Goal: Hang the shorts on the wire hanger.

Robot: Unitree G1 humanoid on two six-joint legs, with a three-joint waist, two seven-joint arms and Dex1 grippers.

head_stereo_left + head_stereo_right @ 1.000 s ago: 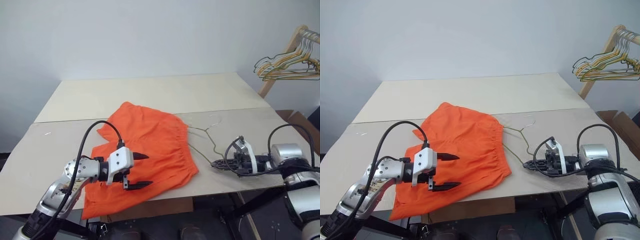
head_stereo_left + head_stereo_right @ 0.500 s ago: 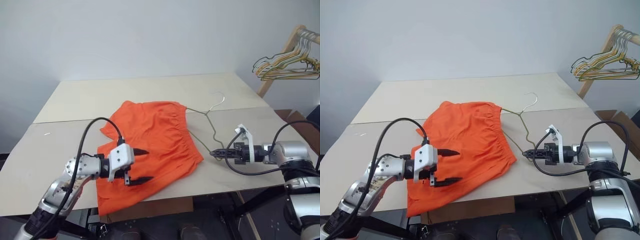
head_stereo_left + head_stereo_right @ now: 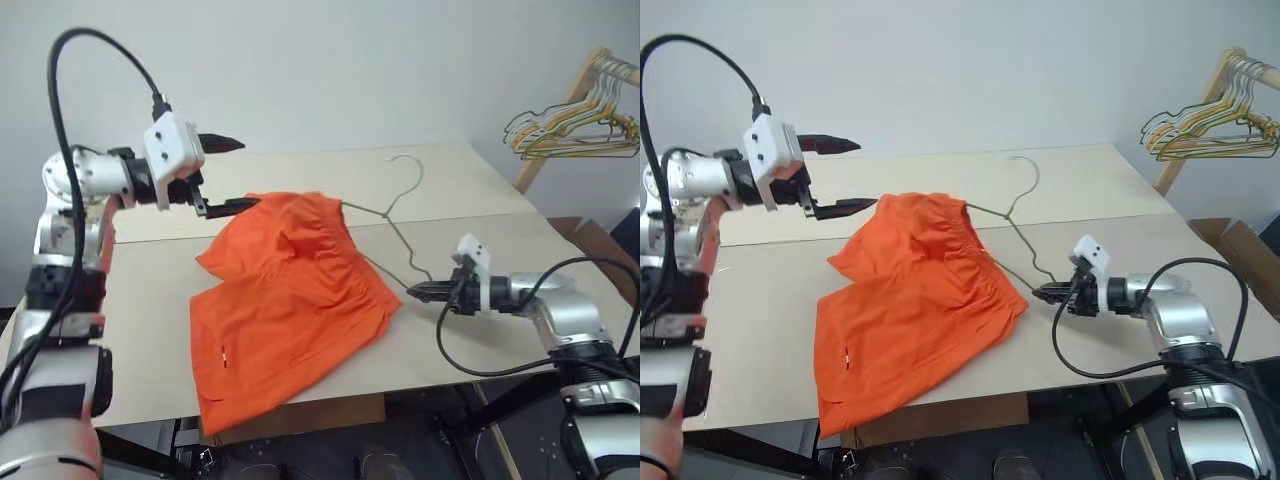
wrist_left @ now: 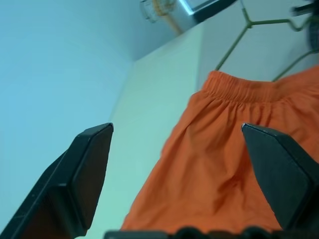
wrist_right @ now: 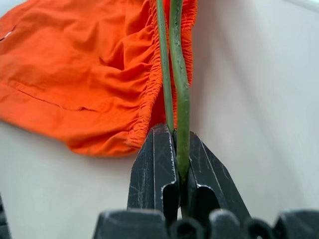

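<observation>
With my right gripper clamped on the wire hanger, threaded into the orange shorts on the surface, I should keep it level while my wide-open left gripper reaches for the waistband.

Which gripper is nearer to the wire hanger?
Right. The right gripper is shut on the wire hanger; the left gripper hangs open above the shorts, apart from it.
</observation>
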